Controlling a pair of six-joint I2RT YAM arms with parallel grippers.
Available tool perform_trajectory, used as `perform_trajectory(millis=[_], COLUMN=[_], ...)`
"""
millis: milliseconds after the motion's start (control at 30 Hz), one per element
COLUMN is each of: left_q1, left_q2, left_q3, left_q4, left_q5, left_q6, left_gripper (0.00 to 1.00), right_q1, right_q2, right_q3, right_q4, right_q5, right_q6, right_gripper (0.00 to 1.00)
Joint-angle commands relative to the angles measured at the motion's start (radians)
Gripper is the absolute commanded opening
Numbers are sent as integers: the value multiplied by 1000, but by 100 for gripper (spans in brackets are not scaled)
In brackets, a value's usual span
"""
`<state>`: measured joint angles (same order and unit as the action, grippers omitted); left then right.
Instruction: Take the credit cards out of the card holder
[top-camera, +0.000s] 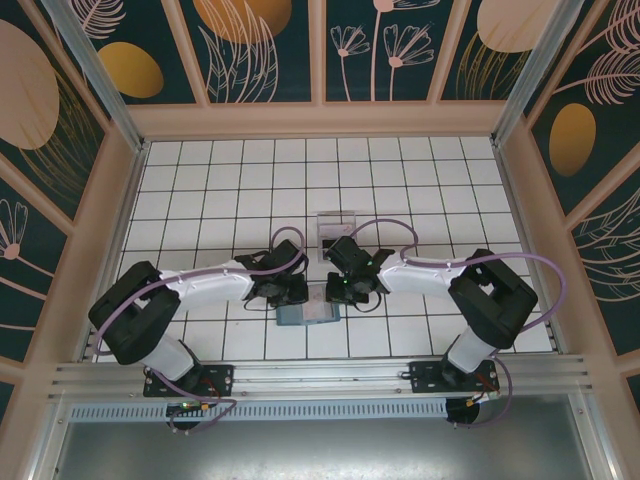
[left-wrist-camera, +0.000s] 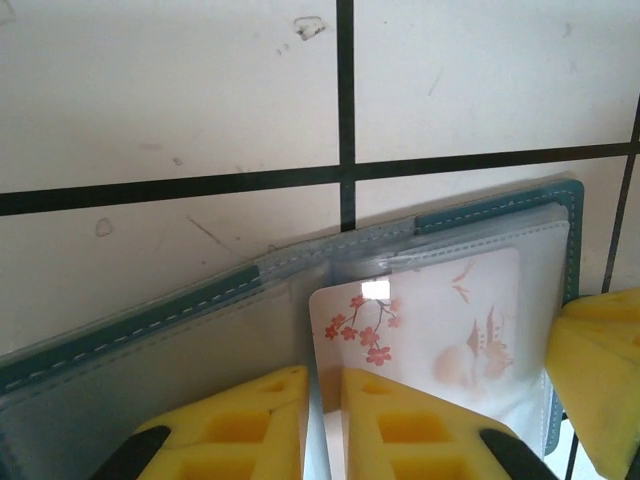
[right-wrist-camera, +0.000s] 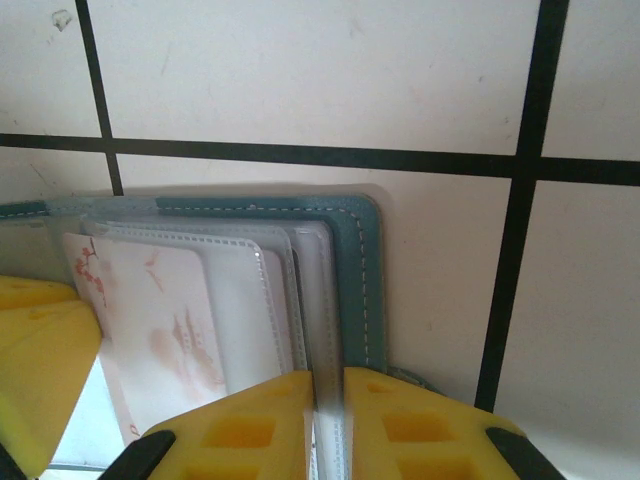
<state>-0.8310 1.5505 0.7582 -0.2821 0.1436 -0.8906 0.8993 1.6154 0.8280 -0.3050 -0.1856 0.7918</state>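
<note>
1. While open on the tiled table (top-camera: 230, 180), the card holder (top-camera: 308, 316) lies near its front edge.
2. Pale blossom-printed credit card (left-wrist-camera: 420, 310): inside a clear sleeve (right-wrist-camera: 255, 300).
3. At the card's edge, left gripper (left-wrist-camera: 325, 385) jaws stand almost together; hold indeterminate.
4. On the holder's sleeves, right gripper (right-wrist-camera: 328, 385) is clamped.

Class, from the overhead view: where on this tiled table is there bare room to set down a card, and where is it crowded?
Free: the tile rows between the back wall and the clear tray, and the strips along both side walls outside the arms. Crowded: the near middle, where left gripper and right gripper meet at the card holder.
</note>
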Motion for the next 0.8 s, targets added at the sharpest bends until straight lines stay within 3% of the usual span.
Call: perform_trajectory(millis=[0,300,567,767], left_q1=[-1,1,8,20], left_q2=[-38,-117,-152,-162], left_q3=[-4,-48,-122,-168], left_q4=[-60,84,135,203], left_q5=[-36,56,59,87], left_q6=[14,-67,-97,-118], left_gripper=[19,25,28,30], right_q1=[7,8,12,16], right_q2=[9,-25,-23,-13], right_q3=[-26,7,37,48], right_q4=[-17,-58,-75,-85], right_q5=[0,18,13,15], right_q6=[5,4,-2,-3], right_gripper=[17,22,37,43])
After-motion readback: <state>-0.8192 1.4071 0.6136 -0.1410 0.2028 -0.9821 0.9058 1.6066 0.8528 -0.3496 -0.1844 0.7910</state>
